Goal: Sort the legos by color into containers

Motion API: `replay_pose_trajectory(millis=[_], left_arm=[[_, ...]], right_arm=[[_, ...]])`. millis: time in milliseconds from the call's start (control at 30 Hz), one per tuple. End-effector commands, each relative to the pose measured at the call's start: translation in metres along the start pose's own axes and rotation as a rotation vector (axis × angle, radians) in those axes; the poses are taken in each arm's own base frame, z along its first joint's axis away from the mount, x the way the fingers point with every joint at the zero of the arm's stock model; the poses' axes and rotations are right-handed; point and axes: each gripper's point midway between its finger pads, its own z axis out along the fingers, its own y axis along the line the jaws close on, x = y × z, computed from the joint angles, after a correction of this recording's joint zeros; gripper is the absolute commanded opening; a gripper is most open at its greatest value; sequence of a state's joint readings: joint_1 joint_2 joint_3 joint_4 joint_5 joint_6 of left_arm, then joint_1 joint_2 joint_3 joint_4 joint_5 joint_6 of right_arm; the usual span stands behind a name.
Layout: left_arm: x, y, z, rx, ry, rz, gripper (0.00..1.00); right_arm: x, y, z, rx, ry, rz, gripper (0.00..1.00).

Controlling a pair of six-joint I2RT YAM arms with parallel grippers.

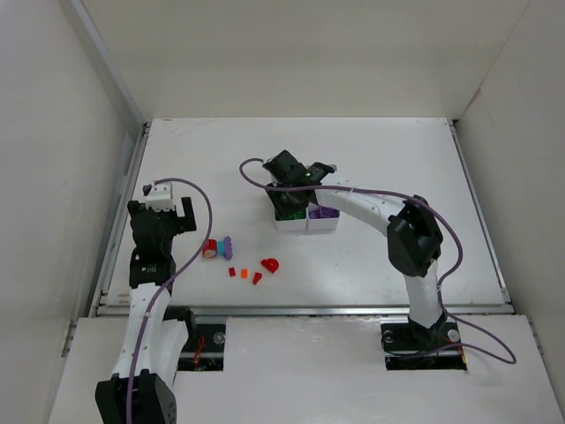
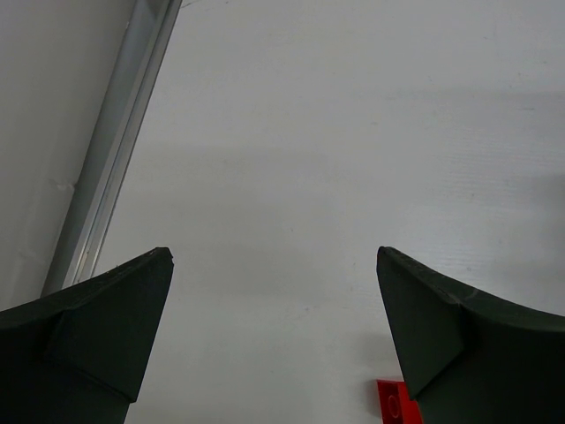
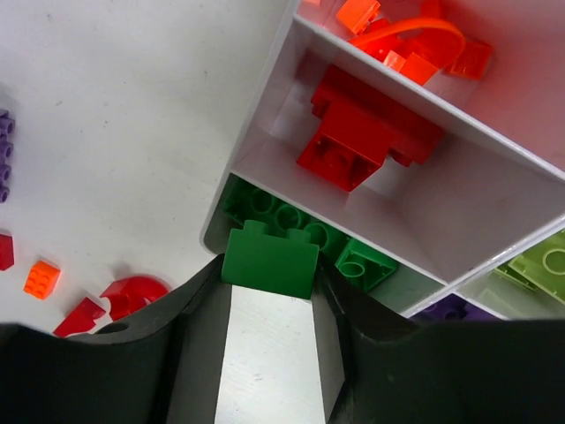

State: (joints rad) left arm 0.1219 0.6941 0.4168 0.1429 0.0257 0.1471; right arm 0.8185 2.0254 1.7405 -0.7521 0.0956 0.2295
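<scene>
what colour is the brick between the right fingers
The brick is green, best seen in the right wrist view.

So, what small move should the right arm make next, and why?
Probably ease the right gripper a little further over the tray before releasing. It has a green brick between its fingers, and in the wrist view the brick sits at the near edge of the compartment holding other green bricks, so dropping now might miss.
</scene>
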Motion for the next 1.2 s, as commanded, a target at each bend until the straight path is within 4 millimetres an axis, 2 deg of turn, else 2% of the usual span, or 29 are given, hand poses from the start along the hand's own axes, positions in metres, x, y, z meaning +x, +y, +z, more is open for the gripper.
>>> replay_pose_trajectory(millis=[0,100,133,167,367,467,533,567,600,633,700,800,867,933,1167], left_arm=[[-0.011,0.001,0.002,0.006,-0.048,-0.02,1.0],[-0.011,-0.001,0.002,0.02,-0.049,-0.03,1.0],[-0.015,0.0,0.002,0.019,-0.058,-0.03,1.0],[-0.011,-0.002,0.003,0.03,-0.04,-0.031,1.0],[-0.011,-0.002,0.003,0.03,-0.04,-0.031,1.0],[-0.011,-0.004,0.003,0.039,-0.041,-0.03,1.0],[-0.011,-0.004,0.003,0.039,-0.041,-0.03,1.0],[-0.009,-0.004,0.003,0.04,-0.032,-0.031,1.0],[-0.009,-0.006,0.003,0.049,-0.032,-0.031,1.0],[-0.009,-0.006,0.003,0.049,-0.032,-0.031,1.0],[-0.009,-0.006,0.003,0.049,-0.032,-0.031,1.0],[-0.009,-0.006,0.003,0.049,-0.032,-0.031,1.0],[-0.011,-0.006,0.001,0.048,-0.041,-0.03,1.0],[-0.011,-0.006,0.001,0.048,-0.041,-0.03,1.0],[-0.007,-0.006,0.002,0.049,-0.032,-0.031,1.0]], right_arm=[[-0.016,0.006,-0.016,-0.029,-0.046,0.009,0.44],[-0.018,0.007,-0.025,-0.042,-0.056,-0.001,0.64],[-0.018,0.007,-0.025,-0.042,-0.056,-0.001,0.67],[-0.021,0.007,-0.031,-0.045,-0.069,-0.009,0.71],[-0.023,0.002,-0.05,-0.037,-0.094,-0.042,0.72],[-0.025,0.017,-0.067,-0.081,-0.149,-0.132,0.72],[-0.006,0.038,-0.066,-0.141,-0.128,-0.242,0.71],[0.003,0.047,-0.063,-0.168,-0.113,-0.278,0.69],[0.018,0.064,-0.062,-0.215,-0.085,-0.326,0.69],[0.039,0.069,-0.049,-0.228,-0.029,-0.36,0.67],[0.063,0.082,-0.039,-0.251,0.023,-0.429,0.67],[0.086,0.092,-0.017,-0.28,0.063,-0.462,0.67],[0.096,0.095,-0.002,-0.296,0.093,-0.463,0.67],[0.105,0.098,0.006,-0.296,0.118,-0.473,0.67],[0.104,0.11,0.019,-0.303,0.103,-0.49,0.67]])
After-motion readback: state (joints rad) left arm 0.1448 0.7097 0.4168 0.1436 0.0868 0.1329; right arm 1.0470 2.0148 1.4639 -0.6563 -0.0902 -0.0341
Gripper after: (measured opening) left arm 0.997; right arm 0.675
